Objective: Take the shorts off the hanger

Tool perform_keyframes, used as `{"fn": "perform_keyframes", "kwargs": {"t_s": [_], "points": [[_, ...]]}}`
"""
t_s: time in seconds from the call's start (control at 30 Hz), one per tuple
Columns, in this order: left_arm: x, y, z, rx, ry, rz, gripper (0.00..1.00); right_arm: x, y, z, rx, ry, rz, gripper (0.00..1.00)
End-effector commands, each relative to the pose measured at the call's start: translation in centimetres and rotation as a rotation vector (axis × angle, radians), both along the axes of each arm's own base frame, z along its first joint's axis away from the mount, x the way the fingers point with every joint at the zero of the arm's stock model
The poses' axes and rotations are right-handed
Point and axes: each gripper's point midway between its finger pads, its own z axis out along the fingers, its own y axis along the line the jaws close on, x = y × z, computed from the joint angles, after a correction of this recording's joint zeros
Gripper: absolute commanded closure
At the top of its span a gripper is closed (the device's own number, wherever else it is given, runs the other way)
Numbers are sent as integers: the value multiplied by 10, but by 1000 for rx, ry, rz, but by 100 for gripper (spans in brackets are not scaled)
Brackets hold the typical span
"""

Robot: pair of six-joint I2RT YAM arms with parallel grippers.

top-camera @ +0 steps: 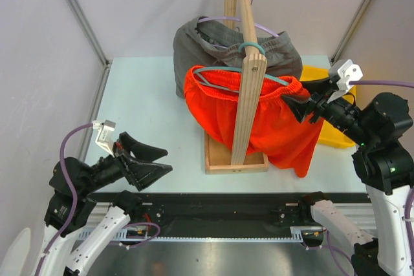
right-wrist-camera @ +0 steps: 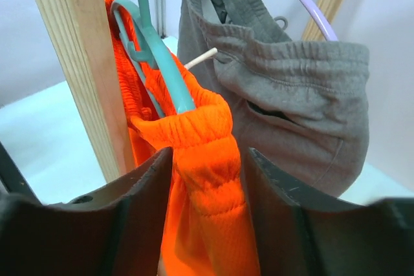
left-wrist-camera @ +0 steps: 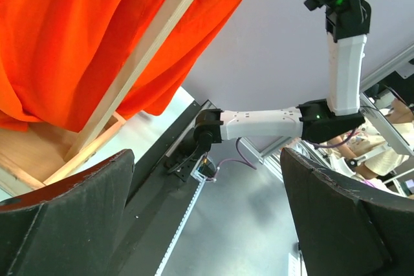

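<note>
one wooden post (top-camera: 248, 98) partly hides orange shorts (top-camera: 284, 127) and grey shorts (top-camera: 197, 53).

Pale table (top-camera: 149, 134) bears wooden stand (top-camera: 217, 159), yellow bin (top-camera: 336, 138).

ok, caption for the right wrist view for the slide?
Right gripper is closing on the orange shorts' waistband beside the teal hanger; grey shorts hang behind.

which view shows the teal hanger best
The right wrist view: the teal hanger is close up, its arm tucked into the orange shorts waistband. Top external shows only thin teal slivers beside the wooden post. Left wrist does not show it.
</note>
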Motion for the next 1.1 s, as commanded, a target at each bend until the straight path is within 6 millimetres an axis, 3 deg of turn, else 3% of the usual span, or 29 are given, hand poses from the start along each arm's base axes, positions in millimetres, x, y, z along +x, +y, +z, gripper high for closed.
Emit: {"fn": "perform_keyframes", "kwargs": {"t_s": [0.0, 0.17, 0.3, 0.43, 0.67, 0.8, 1.07], "points": [[-5, -2, 16, -27, 1, -34, 0, 2, 13, 6, -70, -106, 94, 58], [-3, -3, 21, -31, 22, -28, 0, 2, 23, 3, -75, -109, 157, 74], [0, -2, 28, -12, 35, -12, 0, -1, 25, 13, -25, -142, 169, 100], [2, -3, 38, 11, 77, -11, 0, -2, 19, 37, 61, -209, 119, 100], [3, 12, 70, -4, 44, 94, 0, 9, 10, 49, 206, -165, 45, 100], [6, 14, 75, -18, 25, 115, 0, 14, -3, 63, 346, -135, -30, 100], [28, -4, 85, -31, -21, 71, 0, -1, -15, 96, 477, -164, -47, 100]]}}
